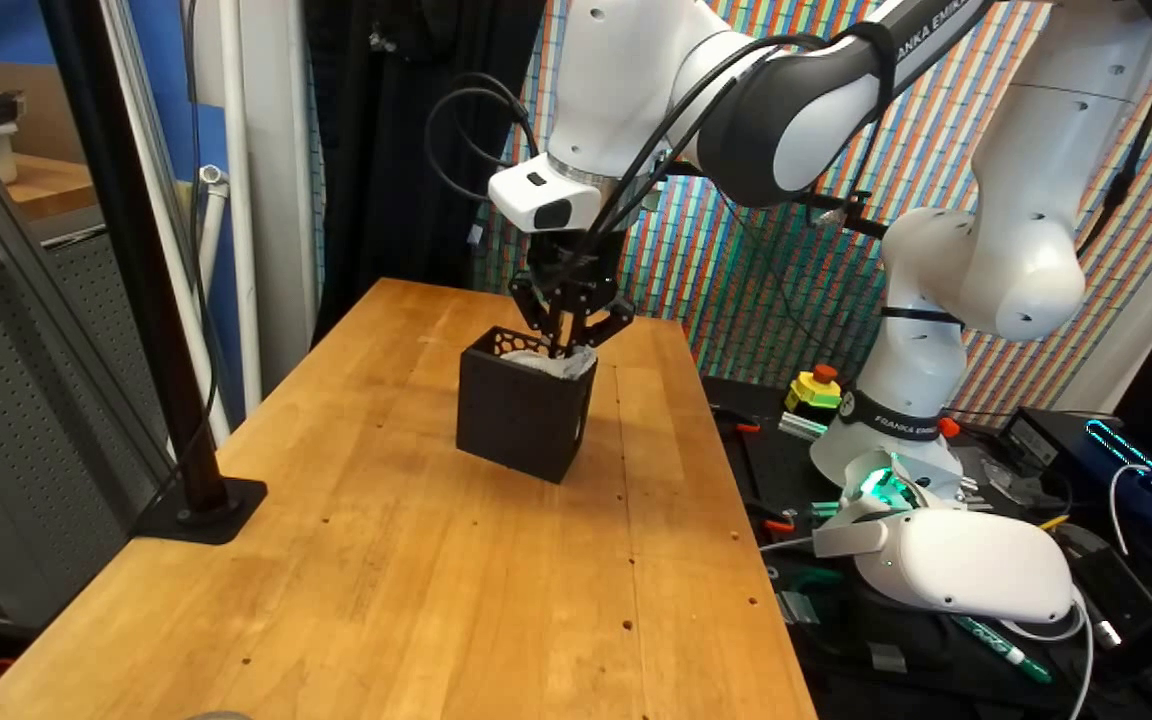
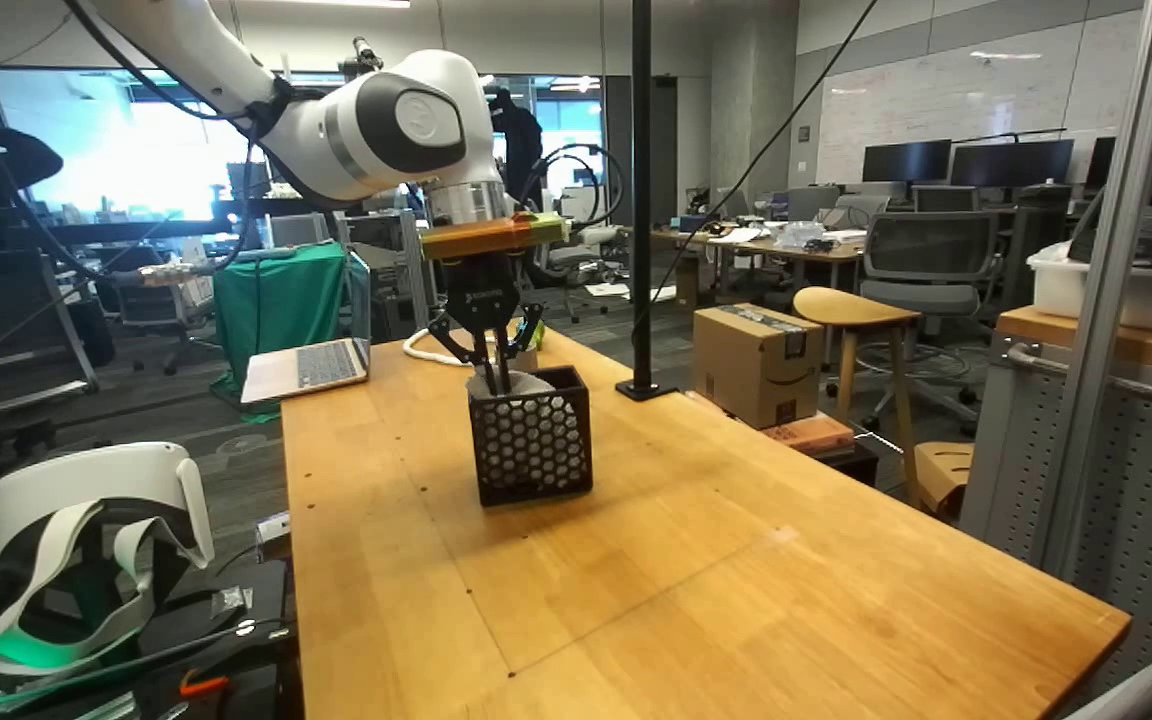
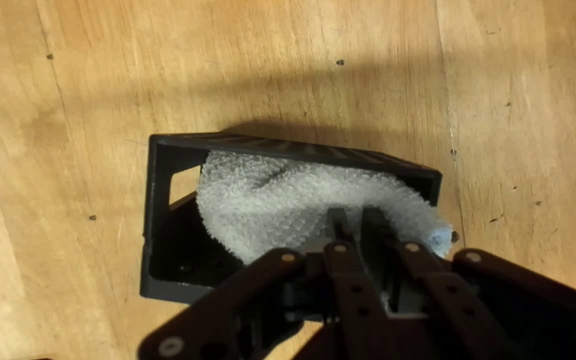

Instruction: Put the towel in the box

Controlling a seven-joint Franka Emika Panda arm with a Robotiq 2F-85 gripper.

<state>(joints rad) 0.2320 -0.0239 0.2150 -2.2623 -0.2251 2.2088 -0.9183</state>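
A long, honey-coloured wooden table (image 1: 416, 600), dotted with small dark holes and crossed by thin seams, stretches before me. On it stands a small black box (image 1: 516, 420), upright, open at the top, one side pierced in a honeycomb pattern. The off-white towel (image 3: 278, 200) is bunched inside, rising slightly above the rim, with a pale-blue patch at one end. A white and black robot arm (image 1: 596, 90) hangs over it; its gripper (image 3: 355, 217) is drawn nearly all the way together, the tips pinching the towel's cloth at the mouth of the box.

A black pole (image 1: 126, 200) stands on a flat base at the table's edge, and a laptop (image 2: 306, 370) sits with its screen raised at one end. Beside the table, in both exterior views, a white headset (image 1: 976, 565) sits at a cluttered black bench (image 1: 776, 460); in an exterior view a red-and-yellow push button (image 1: 812, 392) is near it. Behind the arm hang a multicoloured striped backdrop (image 1: 796, 290) and a black curtain (image 1: 366, 150). Just past the table is a cardboard carton (image 2: 741, 370) with a wooden-seated stool (image 2: 861, 305) beside it. Farther across the room are office chairs (image 2: 926, 255), dark monitors (image 2: 908, 165) and a whiteboard (image 2: 936, 90) with faint writing.
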